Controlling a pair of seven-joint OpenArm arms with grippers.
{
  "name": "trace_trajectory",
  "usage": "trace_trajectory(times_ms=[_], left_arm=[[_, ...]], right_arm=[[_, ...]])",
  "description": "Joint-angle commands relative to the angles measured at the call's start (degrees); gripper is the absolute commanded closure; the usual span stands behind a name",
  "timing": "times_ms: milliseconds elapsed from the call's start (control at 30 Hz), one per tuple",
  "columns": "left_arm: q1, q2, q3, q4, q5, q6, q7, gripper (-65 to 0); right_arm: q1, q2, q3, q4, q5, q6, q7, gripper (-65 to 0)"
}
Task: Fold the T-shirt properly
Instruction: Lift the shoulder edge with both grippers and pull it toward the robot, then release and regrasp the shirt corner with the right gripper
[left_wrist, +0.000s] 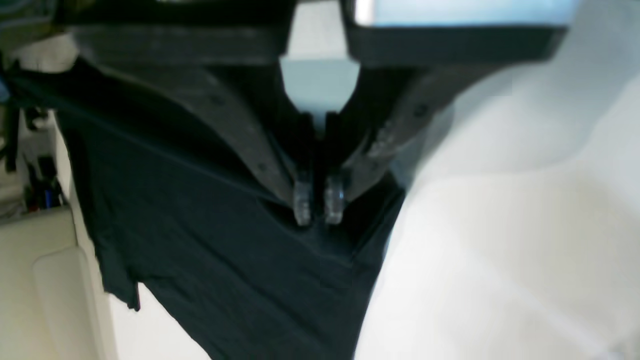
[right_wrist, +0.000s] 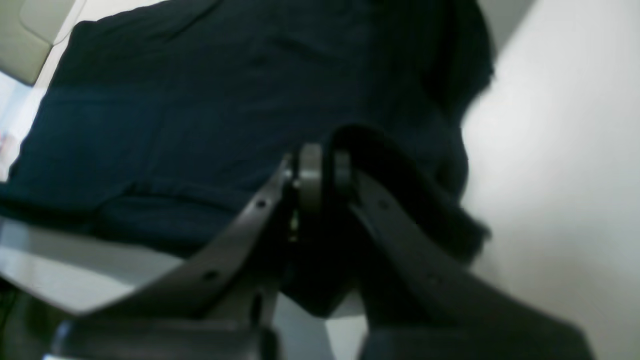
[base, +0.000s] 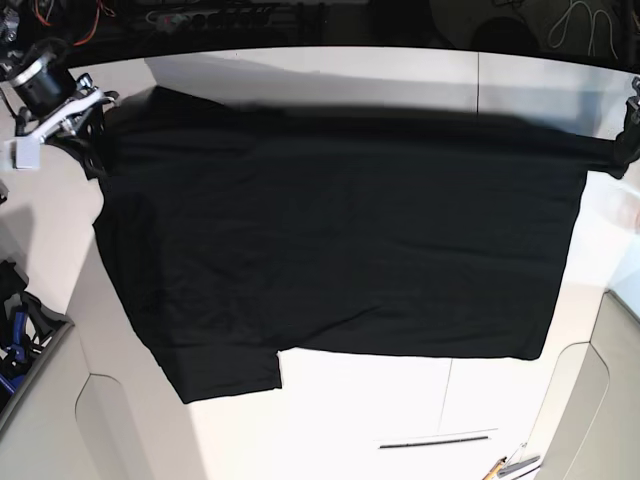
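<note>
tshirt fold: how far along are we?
Early. Done: both grippers have pinched the T-shirt, the left gripper and right gripper each shut on an edge at opposite ends. In hand: the cloth hangs stretched wide between them over the white table, plain side showing. Left: every fold; none visible yet.

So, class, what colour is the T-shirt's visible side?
Plain black T-shirt, clearest in the base view.
</note>
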Motion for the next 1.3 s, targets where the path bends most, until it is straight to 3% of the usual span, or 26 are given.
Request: trace_trajectory(times_ms=[0,133,300,400,700,767,833,967,1167,1267], left_arm=[[-1.0,-1.3,0.5,0.8,0.4,-0.7,-1.9,0.0],[-4.2,-1.3,5.3,0.7,7.9,1.1,-6.4,0.0],[-7.1,-1.3,9.7,0.7,16.6,1.9,-10.3,0.0],[-8.1,-1.3,10.4,0.7,19.1,5.7,-10.8,0.0],[-8.1,-1.3,10.4,0.7,20.4,5.6,-10.7,0.0],[-8.1,-1.3,10.4,0.7,20.3,5.6,-10.4,-13.8],[-8.1,-1.3,10.4,0.8,20.3,5.6,-10.4,-23.1],[-8.0,-1.3,10.4,0.8,18.6,5.6,-10.2,-24.1],[-7.8,-1.2,10.4,0.8,16.3,3.5,-9.1,-24.0],[-7.8,-1.2,10.4,0.8,16.3,3.5,-8.7,-24.0]], right_arm=[[1.5,0.6,-1.0,-0.3,-0.9,0.1,2.0,0.0],[7.4,0.6,-6.2,-6.1,-8.1,-1.3,4.3,0.0],[13.6,0.6,-8.5,-14.3,-12.0,-2.3,6.6,0.0],[16.3,0.6,-8.5,-18.1,-12.0,-2.7,6.7,0.0],[17.9,0.7,-8.4,-20.4,-11.7,-2.6,6.4,-0.5],[17.9,0.7,-8.4,-20.1,-11.7,-2.6,6.2,-17.3],[17.9,0.8,-8.2,-19.0,-11.7,-2.6,5.1,-28.7],[17.9,0.8,-6.2,-14.6,-11.8,-2.6,0.3,-30.4],[16.5,0.8,-0.3,-7.0,-10.1,-2.6,-12.2,-30.4],[12.6,0.8,2.1,-4.4,-8.3,-2.6,-13.0,-30.4]])
